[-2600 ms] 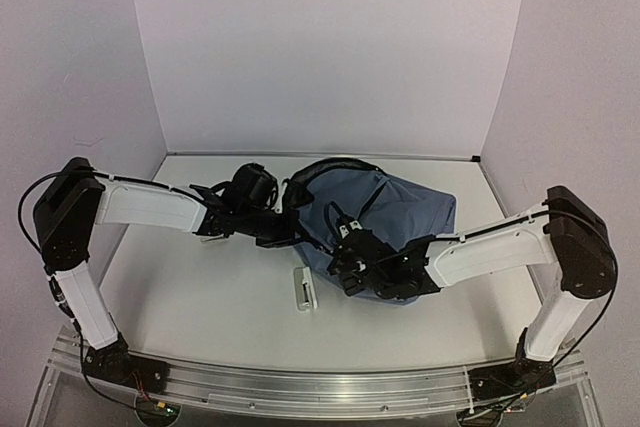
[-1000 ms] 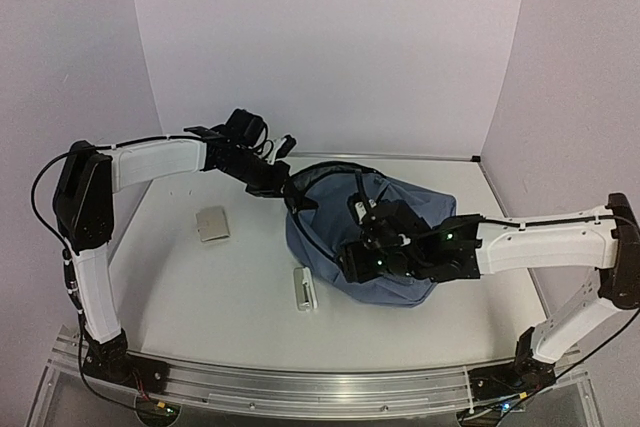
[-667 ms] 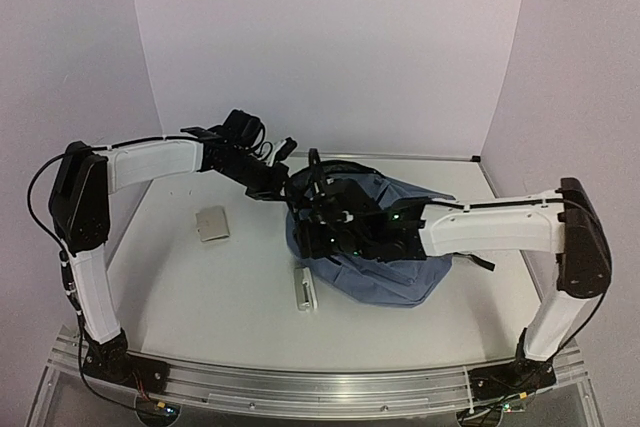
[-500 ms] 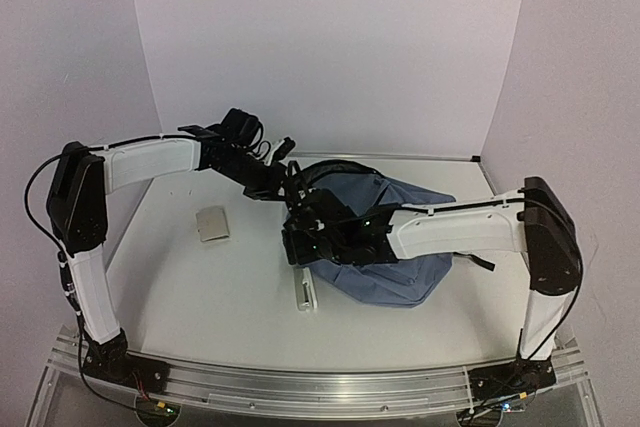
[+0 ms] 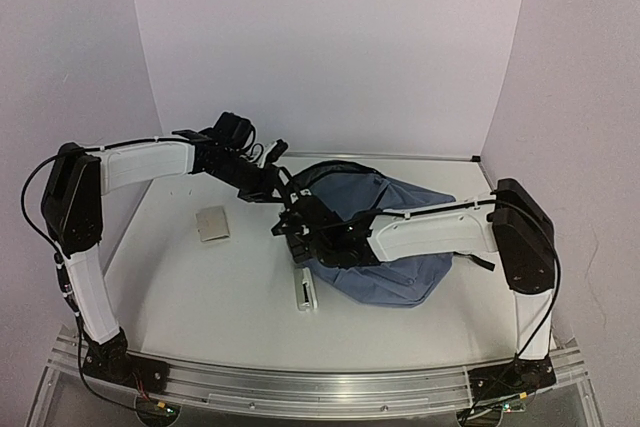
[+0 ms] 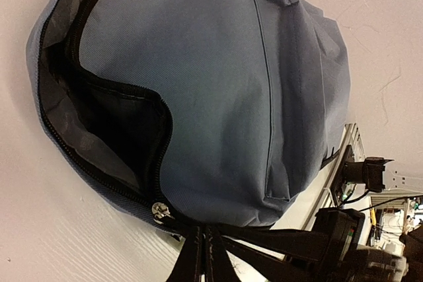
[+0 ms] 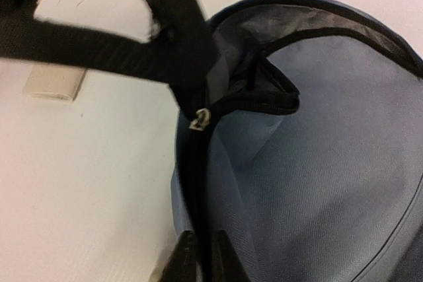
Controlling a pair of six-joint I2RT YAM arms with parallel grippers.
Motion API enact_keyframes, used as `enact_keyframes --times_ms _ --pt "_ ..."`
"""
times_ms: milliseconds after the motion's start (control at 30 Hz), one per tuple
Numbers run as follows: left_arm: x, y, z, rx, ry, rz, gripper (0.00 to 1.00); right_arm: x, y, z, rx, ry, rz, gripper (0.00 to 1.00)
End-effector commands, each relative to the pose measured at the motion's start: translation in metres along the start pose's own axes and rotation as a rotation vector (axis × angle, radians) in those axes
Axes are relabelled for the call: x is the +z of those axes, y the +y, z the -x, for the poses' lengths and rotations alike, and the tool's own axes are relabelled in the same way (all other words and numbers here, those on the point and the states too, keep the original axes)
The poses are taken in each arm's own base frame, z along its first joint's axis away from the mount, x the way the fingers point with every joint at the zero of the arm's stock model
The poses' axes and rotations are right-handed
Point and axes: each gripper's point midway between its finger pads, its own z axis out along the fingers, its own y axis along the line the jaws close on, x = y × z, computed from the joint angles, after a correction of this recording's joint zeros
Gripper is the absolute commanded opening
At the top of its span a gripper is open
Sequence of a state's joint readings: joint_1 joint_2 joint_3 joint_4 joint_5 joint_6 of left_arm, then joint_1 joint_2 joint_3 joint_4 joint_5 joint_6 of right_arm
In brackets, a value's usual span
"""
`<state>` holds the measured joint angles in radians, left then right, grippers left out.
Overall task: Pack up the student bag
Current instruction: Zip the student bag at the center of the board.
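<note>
Centre-right on the table (image 5: 200, 287), the student bag (image 5: 410, 227) is laid, mouth open leftward | zipper pull (image 6: 158, 211) and dark lining are shown clearly only by wrist views | left gripper (image 6: 201, 246) is clamped on its black rim, arm raised, outstretched | right gripper (image 7: 201, 255) is pinched narrowly on its zipper rim, forearm stretched over it

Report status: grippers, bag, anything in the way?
Left gripper shut on student bag rim. Right gripper shut on its zip edge; mouth open. Beige block and white case on table, outside bag.
</note>
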<state>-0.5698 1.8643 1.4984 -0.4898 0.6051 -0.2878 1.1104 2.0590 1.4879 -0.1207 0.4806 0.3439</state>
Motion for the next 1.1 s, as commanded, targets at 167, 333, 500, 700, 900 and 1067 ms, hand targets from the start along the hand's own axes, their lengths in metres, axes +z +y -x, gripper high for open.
enact_keyframes --times_ms 167,333,500,700,900,1067 --pt "-0.031 0.006 0.025 0.002 -0.106 -0.007 0.0 -0.043 0.021 0.01 -0.1 -0.054 0.105 0.0" --pt "-0.04 0.011 0.03 -0.009 -0.128 -0.009 0.0 -0.08 0.019 -0.009 -0.09 -0.035 0.149 0.0" --pt "-0.042 0.015 0.032 -0.012 -0.135 -0.006 0.0 -0.105 0.022 -0.03 -0.05 -0.003 0.192 0.0" --pt "-0.042 0.01 0.031 -0.008 -0.127 -0.057 0.0 -0.118 0.021 -0.045 0.002 0.016 0.191 0.02" --pt "-0.04 0.0 0.028 -0.011 -0.106 -0.132 0.0 -0.123 0.019 -0.002 0.073 -0.057 0.177 0.37" --pt "-0.041 -0.002 0.028 -0.018 -0.108 -0.138 0.0 -0.091 0.012 0.029 0.083 -0.039 0.183 0.56"
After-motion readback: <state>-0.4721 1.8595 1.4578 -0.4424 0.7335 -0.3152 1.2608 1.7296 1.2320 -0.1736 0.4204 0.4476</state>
